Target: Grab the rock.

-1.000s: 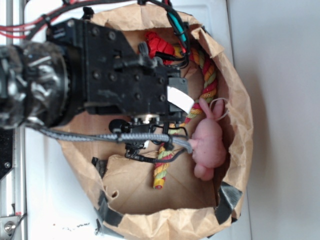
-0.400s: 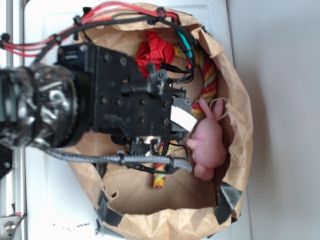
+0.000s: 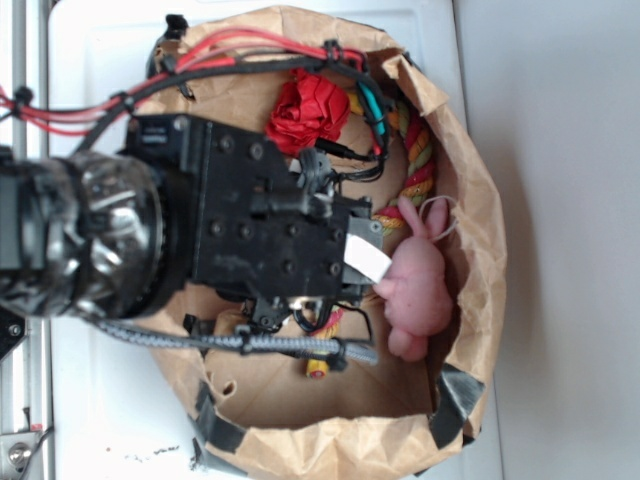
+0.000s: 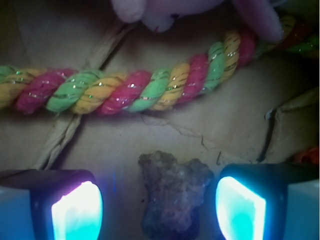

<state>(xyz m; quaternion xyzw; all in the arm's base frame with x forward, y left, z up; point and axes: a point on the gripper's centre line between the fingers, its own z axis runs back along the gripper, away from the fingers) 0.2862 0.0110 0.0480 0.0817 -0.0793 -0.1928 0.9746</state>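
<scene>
In the wrist view the rock (image 4: 173, 192), a rough grey-brown lump, lies on the brown paper floor between my two glowing fingertips. My gripper (image 4: 159, 210) is open around it, with a gap on the left side and the right pad close to the rock. In the exterior view the arm and gripper body (image 3: 280, 235) hang low inside the paper bag (image 3: 480, 230) and hide the rock.
A twisted rope (image 4: 125, 90) in pink, green and yellow runs across just beyond the rock. A pink plush bunny (image 3: 420, 285) lies at the bag's right side. A crumpled red paper ball (image 3: 308, 108) sits at the back. Bag walls rise all round.
The arm has moved down the image and lower into the bag. It now covers more of the rope and uncovers the red paper ball.
</scene>
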